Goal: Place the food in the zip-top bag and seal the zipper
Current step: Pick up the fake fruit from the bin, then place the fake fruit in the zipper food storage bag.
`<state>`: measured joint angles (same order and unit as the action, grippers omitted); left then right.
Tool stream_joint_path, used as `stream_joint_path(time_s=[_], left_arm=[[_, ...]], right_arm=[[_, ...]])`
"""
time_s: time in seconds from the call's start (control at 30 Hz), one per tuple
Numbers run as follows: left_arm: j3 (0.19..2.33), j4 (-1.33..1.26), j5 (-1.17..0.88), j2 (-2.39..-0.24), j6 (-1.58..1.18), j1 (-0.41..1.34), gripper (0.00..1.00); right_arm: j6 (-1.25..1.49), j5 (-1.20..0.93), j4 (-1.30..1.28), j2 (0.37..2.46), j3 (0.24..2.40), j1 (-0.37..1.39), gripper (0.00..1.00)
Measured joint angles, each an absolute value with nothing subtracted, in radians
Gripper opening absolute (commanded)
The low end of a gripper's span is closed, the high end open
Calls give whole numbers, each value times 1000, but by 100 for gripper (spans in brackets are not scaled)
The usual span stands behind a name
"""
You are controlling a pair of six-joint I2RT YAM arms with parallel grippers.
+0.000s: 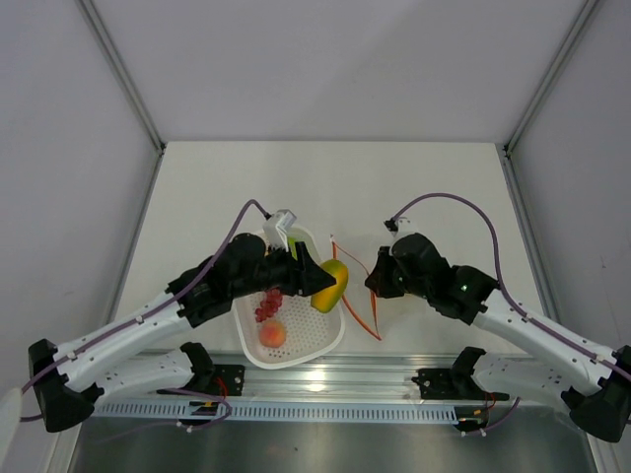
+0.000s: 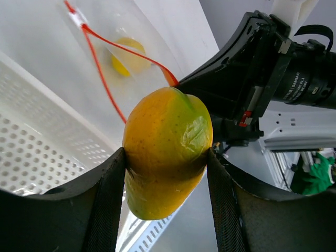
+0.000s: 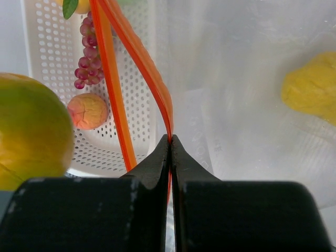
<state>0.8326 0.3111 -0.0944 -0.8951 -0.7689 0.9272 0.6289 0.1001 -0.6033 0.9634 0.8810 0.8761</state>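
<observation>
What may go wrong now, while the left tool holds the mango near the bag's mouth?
1. The right tool pinches only one thin strip of the zipper, at its very tips. A push from the mango may pull the strip out.
2. The mouth of the zip-top bag looks narrow against the mango, so the fruit may catch on the lip and shove the bag.
3. The left tool grips the rounded mango by its sides, so it may slip out.

We saw a yellow-orange mango (image 2: 165,152) with a green patch, a white basket (image 3: 47,63) patterned with small holes, dark red grapes (image 3: 89,52), a pink-orange peach (image 3: 87,111), a red-orange zipper (image 3: 111,79), a clear bag (image 3: 236,105) and a yellow pear (image 3: 312,86).
</observation>
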Motion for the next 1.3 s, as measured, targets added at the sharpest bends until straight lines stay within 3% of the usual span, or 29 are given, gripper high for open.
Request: stream_joint_path(time_s=[0.33, 1.17, 1.27, 1.3], left_arm=[[820, 158, -222, -1002, -873, 927, 49], [732, 78, -239, -1144, -1032, 927, 50], [732, 79, -231, -1146, -1066, 926, 55], [732, 79, -228, -1146, -1077, 926, 61]], right_arm=[[640, 101, -570, 1005, 881, 932, 0], [664, 122, -596, 920, 905, 959, 0], [666, 124, -592, 923, 905, 961, 0], [667, 126, -590, 923, 905, 962, 0]])
